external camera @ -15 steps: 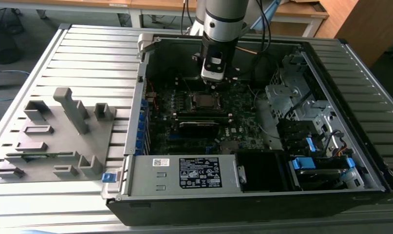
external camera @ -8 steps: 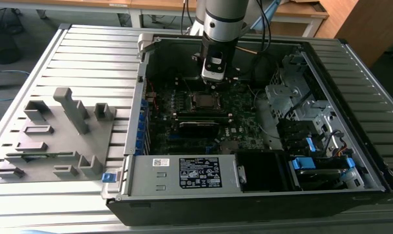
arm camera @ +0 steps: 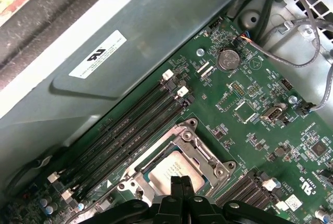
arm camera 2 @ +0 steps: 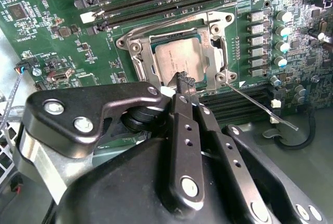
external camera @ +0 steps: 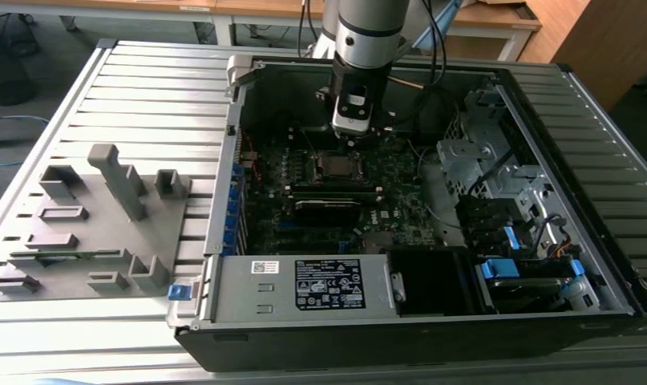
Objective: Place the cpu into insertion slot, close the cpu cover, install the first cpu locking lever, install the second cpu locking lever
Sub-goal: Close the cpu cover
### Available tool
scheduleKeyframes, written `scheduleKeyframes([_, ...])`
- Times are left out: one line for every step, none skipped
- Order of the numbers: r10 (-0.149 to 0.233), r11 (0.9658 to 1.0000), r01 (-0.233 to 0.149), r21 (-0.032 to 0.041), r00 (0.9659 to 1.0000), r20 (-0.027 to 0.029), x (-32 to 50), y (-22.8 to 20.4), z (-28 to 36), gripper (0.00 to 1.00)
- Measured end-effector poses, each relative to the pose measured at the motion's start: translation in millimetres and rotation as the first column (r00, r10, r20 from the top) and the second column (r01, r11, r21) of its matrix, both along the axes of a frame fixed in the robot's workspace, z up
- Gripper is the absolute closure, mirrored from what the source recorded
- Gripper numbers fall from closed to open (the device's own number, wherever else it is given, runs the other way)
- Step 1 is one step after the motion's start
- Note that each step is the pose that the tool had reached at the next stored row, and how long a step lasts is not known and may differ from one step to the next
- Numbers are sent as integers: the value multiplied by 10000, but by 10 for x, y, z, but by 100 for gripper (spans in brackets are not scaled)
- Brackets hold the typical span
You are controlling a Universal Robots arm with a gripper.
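exterior view's left: grey parts fixture point(external camera: 99, 233) standing outside the case | centre: cpu point(arm camera 2: 174, 57) seated in insertion slot point(external camera: 336, 167); cpu cover point(arm camera 2: 210, 52) down over it, framing the chip | gripper point(arm camera 2: 184, 80) fingers pressed together, empty; tip at cover's edge, seemingly as a pusher | locking lever point(arm camera 2: 265, 110) juts out, seemingly unlatched

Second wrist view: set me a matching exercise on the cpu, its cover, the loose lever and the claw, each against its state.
Things:
1. cpu
2. cpu cover
3. locking lever
4. claw

States:
A. fingers together, tip at the cover's edge
B. silver-grey top showing through a square window
C. metal frame lying flat around the cpu
D. thin rod jutting out free, not hooked down

Pairs: 1-B, 2-C, 3-D, 4-A
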State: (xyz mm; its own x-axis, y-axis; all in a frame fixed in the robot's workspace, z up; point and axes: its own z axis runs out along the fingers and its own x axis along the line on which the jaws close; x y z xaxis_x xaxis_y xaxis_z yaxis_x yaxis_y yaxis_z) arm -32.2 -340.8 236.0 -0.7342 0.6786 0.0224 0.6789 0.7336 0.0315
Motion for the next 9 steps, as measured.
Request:
scheduleKeyframes([1,10000,-1,0,10000,-1,0,0,0,89])
scheduleKeyframes([2,10000,-2,1,10000,0,0,0,0,89])
scheduleKeyframes([2,10000,-2,0,10000,-1,0,0,0,89])
scheduleKeyframes([2,10000,-2,0,10000,0,0,0,0,89])
scheduleKeyframes([3,10000,-3,0,10000,0,0,0,0,89])
scheduleKeyframes([3,10000,-3,0,10000,0,0,0,0,89])
scheduleKeyframes([8,10000,-8,0,10000,0,0,0,0,89])
scheduleKeyframes([36,10000,-36,0,10000,0,0,0,0,89])
scheduleKeyframes([91,10000,-91,0,10000,0,0,0,0,89])
